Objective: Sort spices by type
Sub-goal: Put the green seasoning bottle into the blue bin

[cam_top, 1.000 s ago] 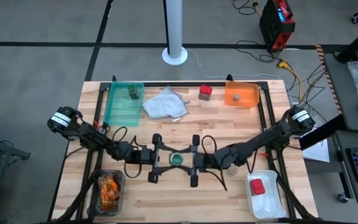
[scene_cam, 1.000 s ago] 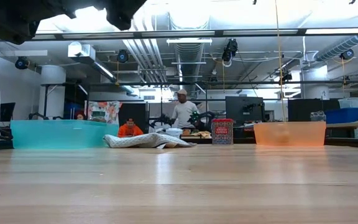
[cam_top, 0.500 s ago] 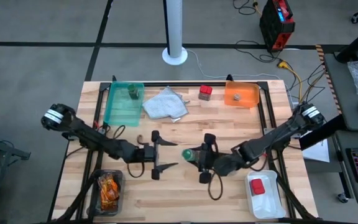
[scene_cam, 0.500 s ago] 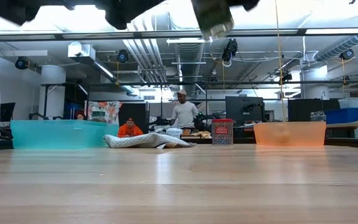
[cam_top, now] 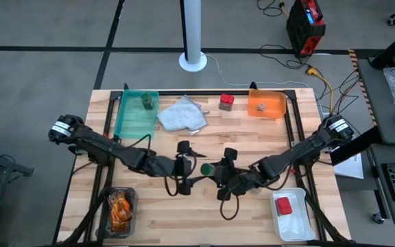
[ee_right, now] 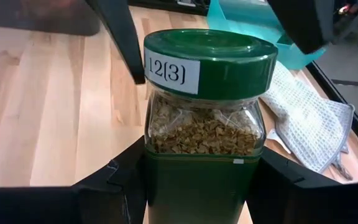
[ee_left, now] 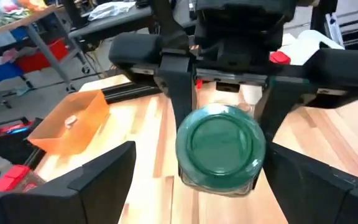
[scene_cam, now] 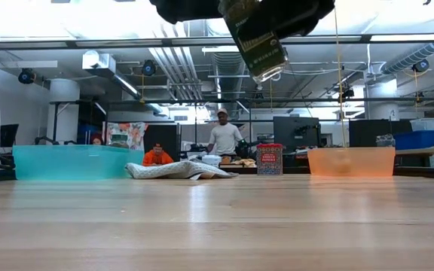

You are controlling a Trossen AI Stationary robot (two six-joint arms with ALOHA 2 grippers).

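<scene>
At the table's left, a dark bin of orange packets [cam_top: 120,208] sits near the front and a teal tray [cam_top: 136,115] with one green-capped jar [cam_top: 146,103] at the back. The left gripper [cam_top: 186,167] stands wide open at mid-table, holding nothing. Facing it, the right gripper [cam_top: 219,173] clamps a green-lidded jar [cam_top: 206,169] lifted off the wood. Behind lie a grey cloth [cam_top: 182,114], a red box [cam_top: 226,102] and an orange tray [cam_top: 266,105]; a white tray [cam_top: 291,218] sits front right.
</scene>
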